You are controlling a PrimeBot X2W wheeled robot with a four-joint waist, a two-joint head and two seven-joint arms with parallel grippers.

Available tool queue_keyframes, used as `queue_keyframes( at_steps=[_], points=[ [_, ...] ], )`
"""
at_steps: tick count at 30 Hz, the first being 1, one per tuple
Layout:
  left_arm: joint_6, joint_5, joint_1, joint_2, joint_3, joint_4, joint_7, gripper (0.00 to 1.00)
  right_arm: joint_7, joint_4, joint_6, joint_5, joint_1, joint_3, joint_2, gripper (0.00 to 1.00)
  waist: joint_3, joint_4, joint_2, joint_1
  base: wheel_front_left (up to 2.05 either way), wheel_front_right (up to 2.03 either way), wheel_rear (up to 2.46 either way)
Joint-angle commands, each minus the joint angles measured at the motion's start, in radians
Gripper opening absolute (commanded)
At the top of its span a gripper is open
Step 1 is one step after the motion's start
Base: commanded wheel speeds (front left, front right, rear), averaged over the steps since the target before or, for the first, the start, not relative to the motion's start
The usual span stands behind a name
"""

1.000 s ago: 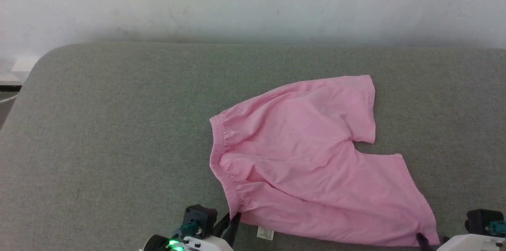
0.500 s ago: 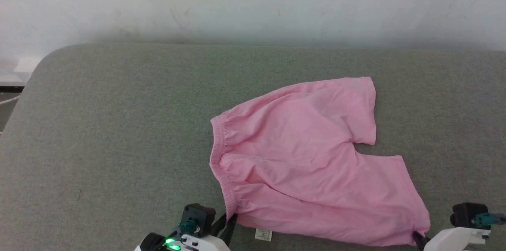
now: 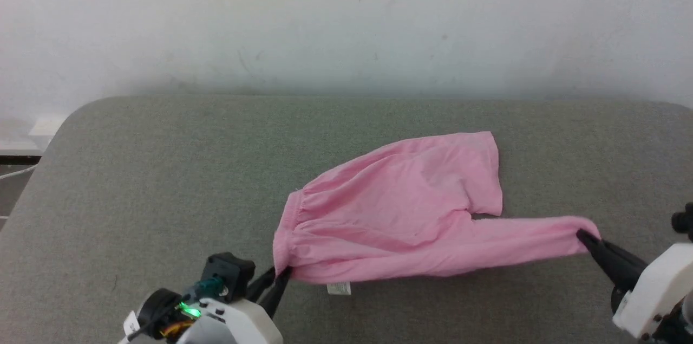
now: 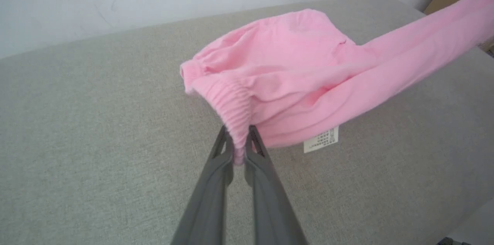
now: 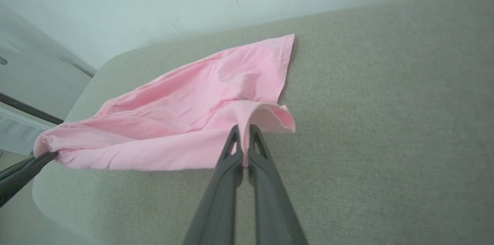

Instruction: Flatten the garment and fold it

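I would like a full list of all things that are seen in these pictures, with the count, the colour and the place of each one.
pink shorts: one, light pink, on the padded surface, right of the middle, near edge lifted and stretched between both tools
label: one, white with dark print, hanging at the near edge of the shorts, close to the waistband
padded surface: one, grey fabric, under the shorts, rounded corner at the left
wall: one, white, behind the surface
left tool: one, dark fingers, lower left of the head view, shut on the waistband
right tool: one, dark fingers, lower right of the head view, shut on the near leg at its hem
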Motion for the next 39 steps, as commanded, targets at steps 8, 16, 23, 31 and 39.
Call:
queue_keyframes(
  at_steps=[8,16,23,31,39],
  points=[
    [-0.012,-0.065,-0.164,0.057,0.093,-0.208,0.112,0.0,0.046,-0.117,0.005,0.132,-0.224,-0.02,-0.037,0.0,-0.028,-0.012,-0.0001,0.0001,0.0,0.0,0.0],
    [0.002,-0.136,-0.365,0.051,0.161,-0.297,0.202,0.0,0.073,-0.13,0.005,0.114,-0.468,-0.035,-0.015,0.0,-0.027,-0.03,-0.0001,0.0001,0.0,0.0,0.0],
    [0.005,-0.16,-0.548,0.056,0.191,-0.25,0.258,0.0,0.079,-0.045,0.005,0.058,-0.677,-0.011,-0.054,0.0,0.042,-0.051,-0.0001,0.0001,0.0,0.0,0.0],
    [-0.015,-0.167,-0.819,0.04,0.195,-0.081,0.27,0.0,0.006,0.132,0.005,-0.005,-0.956,0.079,-0.151,0.0,0.233,-0.09,-0.0001,0.0001,0.0,0.0,0.0],
    [-0.035,-0.106,-1.14,0.002,0.177,0.198,0.166,0.0,-0.199,0.38,0.005,-0.072,-1.245,0.192,-0.195,0.0,0.426,-0.14,-0.0001,0.0001,0.0,0.0,0.0]
  ],
)
